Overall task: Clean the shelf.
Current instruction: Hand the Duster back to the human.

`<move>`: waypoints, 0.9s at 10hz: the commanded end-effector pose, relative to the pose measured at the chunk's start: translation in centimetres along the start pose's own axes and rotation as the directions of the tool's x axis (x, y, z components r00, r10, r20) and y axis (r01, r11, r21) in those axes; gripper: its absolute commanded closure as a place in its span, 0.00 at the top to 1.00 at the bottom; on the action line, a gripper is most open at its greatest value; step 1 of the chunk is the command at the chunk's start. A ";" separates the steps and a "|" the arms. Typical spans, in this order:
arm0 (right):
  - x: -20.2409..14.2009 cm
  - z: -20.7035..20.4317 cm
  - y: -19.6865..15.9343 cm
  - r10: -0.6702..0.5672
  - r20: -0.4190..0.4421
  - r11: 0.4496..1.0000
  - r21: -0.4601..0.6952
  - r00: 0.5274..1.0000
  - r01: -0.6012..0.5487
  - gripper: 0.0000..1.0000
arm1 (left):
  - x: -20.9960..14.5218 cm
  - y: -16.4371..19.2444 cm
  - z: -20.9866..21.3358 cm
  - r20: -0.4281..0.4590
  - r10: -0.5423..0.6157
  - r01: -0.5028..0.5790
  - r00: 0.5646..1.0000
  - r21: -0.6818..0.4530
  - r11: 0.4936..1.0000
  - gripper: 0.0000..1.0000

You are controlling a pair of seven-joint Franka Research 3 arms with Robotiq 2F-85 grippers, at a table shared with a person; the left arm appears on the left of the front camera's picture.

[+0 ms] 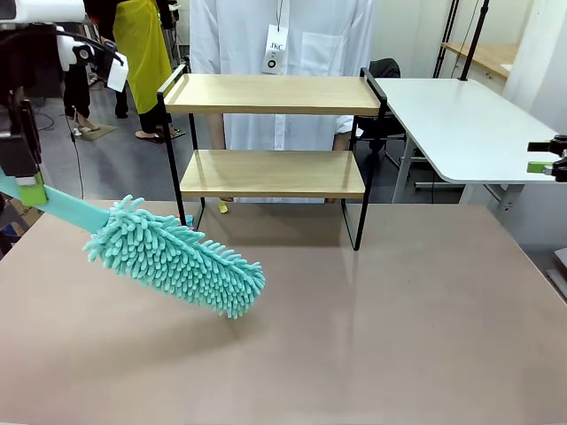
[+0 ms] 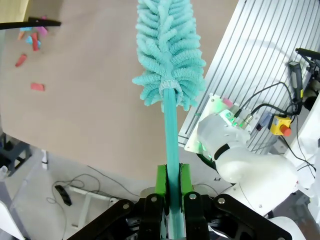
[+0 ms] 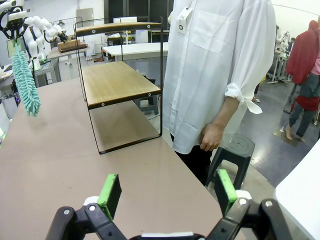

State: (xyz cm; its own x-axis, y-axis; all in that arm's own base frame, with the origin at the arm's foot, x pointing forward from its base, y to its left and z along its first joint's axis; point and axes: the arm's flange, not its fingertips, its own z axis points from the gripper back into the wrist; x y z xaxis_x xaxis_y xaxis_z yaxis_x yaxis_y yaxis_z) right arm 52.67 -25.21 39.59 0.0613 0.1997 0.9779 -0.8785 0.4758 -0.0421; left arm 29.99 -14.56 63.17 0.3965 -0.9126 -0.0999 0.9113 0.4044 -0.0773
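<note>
Your left hand is pinching the flat turquoise handle of a fluffy turquoise microfibre duster, whose head hangs low over the brown counter at near left. The small two-tier shelf of light wood boards in a black metal frame stands at the far middle, untouched, so the approach step looks in hand. Next, lift the duster to a board. Your right hand waits spread wide at right, holding nothing.

The left pincer clamped a teal duster (fluffy head angled downward) above the desk, front-left of the shelf.
</note>
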 end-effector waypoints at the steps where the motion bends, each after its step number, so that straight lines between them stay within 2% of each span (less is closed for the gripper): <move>1: 0.7 -0.2 0.1 -0.012 -0.025 1.000 -0.009 1.000 0.011 1.00 | -0.4 -0.2 -0.4 0.024 0.002 -0.002 1.000 -0.008 1.000 0.13; 4: 0.0 0.0 0.0 0.000 0.000 1.000 0.000 1.000 0.000 1.00 | 0.0 0.0 0.0 0.000 0.000 0.000 1.000 0.000 1.000 0.13; 5: 2.7 -0.3 0.4 0.013 0.024 0.999 0.039 1.000 -0.014 1.00 | -0.8 0.0 0.1 0.034 -0.067 0.067 0.997 -0.003 0.998 0.13; 9: 11.6 -3.6 4.9 -0.045 0.031 0.952 0.305 0.998 0.034 1.00 | -0.6 0.2 -3.2 0.247 -0.103 0.096 0.964 0.039 0.995 0.13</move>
State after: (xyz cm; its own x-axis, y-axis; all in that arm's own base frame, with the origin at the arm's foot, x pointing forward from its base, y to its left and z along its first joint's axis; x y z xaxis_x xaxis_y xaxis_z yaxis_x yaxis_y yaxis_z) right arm 51.20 -18.12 48.60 0.0406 0.1668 0.9851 -0.9686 0.2488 -0.0022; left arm 30.33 -14.30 61.62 0.3554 -0.9325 0.0650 0.9346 0.3531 -0.0442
